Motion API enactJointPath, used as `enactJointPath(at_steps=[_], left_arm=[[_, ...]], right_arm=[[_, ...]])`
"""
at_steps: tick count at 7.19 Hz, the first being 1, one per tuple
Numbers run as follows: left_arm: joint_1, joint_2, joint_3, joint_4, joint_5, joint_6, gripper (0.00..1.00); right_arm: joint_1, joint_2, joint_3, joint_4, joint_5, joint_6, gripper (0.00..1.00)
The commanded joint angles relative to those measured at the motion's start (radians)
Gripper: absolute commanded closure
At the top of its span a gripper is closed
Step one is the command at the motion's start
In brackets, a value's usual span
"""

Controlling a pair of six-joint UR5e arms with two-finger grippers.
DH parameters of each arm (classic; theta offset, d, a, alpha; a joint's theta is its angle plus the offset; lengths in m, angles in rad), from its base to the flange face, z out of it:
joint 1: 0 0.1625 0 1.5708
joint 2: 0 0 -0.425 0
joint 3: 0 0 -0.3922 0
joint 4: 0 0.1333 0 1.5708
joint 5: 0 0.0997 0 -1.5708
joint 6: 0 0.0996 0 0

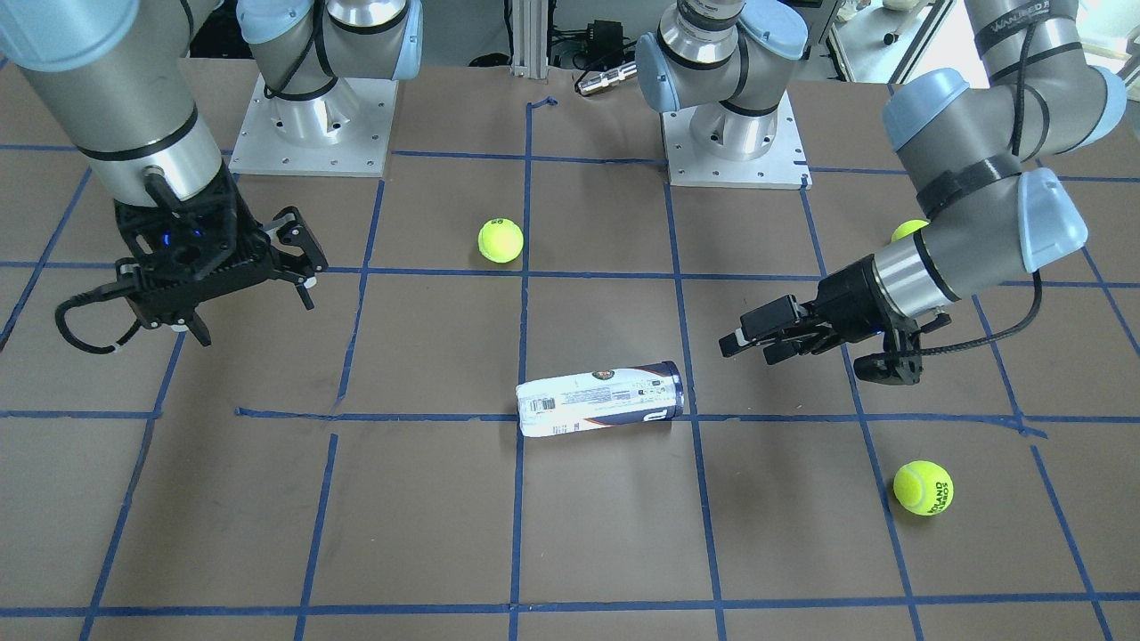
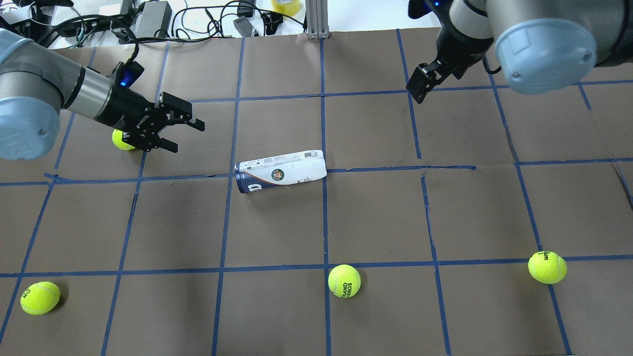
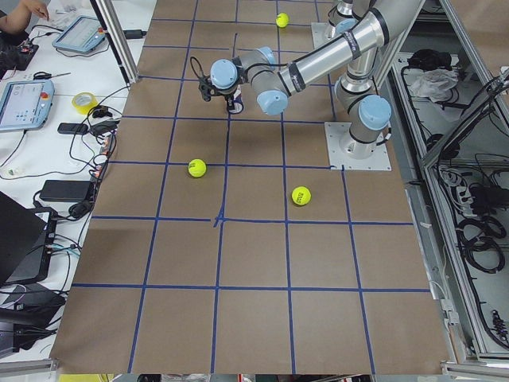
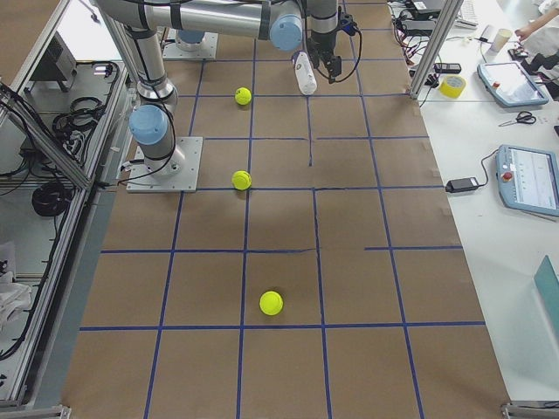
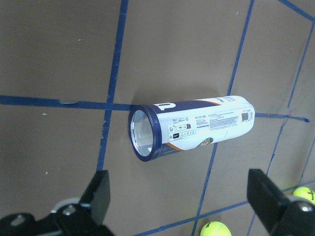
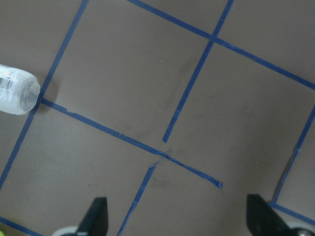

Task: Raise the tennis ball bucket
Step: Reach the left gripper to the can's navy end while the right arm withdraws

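Bucket: I see the bucket (image 2: 280, 173) lying on its side near the middle of the desk (image 2: 376, 217), along a blue tape line (image 2: 395, 168). Its navy open end points to my left arm (image 2: 94, 99).
Left jaws: spread wide and empty, near the navy rim, not touching it.
Right jaws: spread wide and empty, well apart from the white end.
Balls: the balls (image 2: 344, 281) lie scattered, none touching the bucket.
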Motion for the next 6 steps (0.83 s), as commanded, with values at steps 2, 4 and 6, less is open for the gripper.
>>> enactJointPath(at_steps=[2,4,6], left_arm=[[0.0,-0.079,-0.081,0.037,-0.14,0.1,0.0],[0.0,-0.119,-0.108,0.038,-0.215,0.146,0.0],[-0.001,-0.152,-0.114,0.057,-0.218,0.187,0.0]], right_arm=[[-0.052,-0.016,-0.002,0.025,0.008,0.032,0.0],[-0.056,-0.039,-0.009,0.051,0.006,0.246,0.0],[-0.05,-0.072,-0.015,0.112,0.011,0.354,0.0]])
